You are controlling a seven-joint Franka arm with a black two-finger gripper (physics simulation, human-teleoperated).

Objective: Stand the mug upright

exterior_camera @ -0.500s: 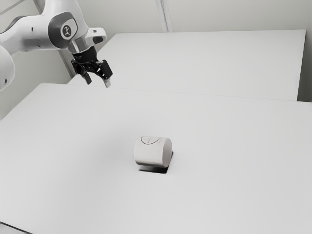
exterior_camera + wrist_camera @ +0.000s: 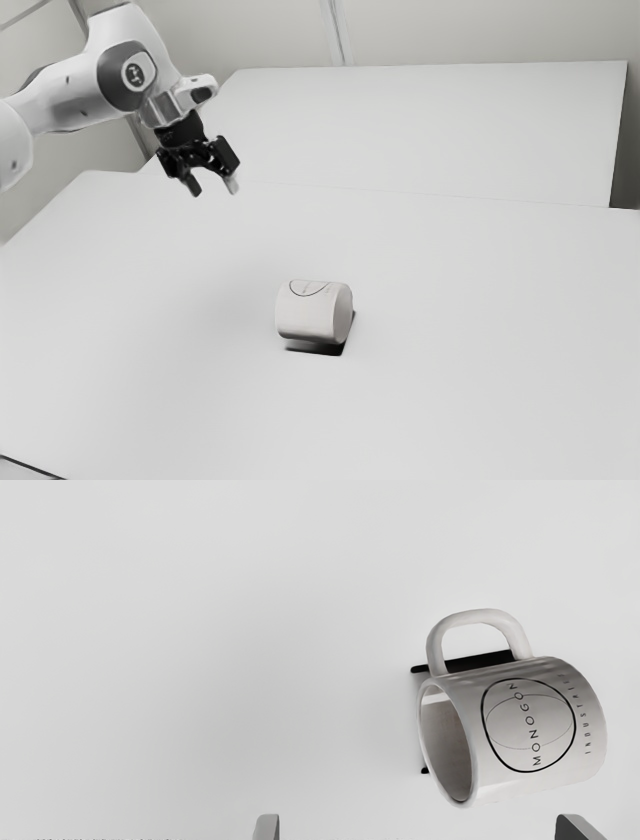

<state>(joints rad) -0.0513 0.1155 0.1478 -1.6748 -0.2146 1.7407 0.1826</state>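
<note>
A white mug (image 2: 308, 312) lies on its side on the table in the exterior view. The gripper (image 2: 213, 190) hangs in the air above the table, up and toward the exterior view's left from the mug, not touching it. In the wrist view the mug (image 2: 530, 725) shows its printed side, its open mouth and its handle (image 2: 480, 616), which points away from the fingertips. Wide apart, with nothing between them, stand the two fingertips of the open gripper (image 2: 417, 827).
The white table (image 2: 480, 330) carries the mug. Beyond its far edge is another white surface (image 2: 430, 120), with a pale wall behind.
The gripper has moved a little down and toward the exterior view's right, and the hand has tilted slightly. The mug has stayed where it was.
</note>
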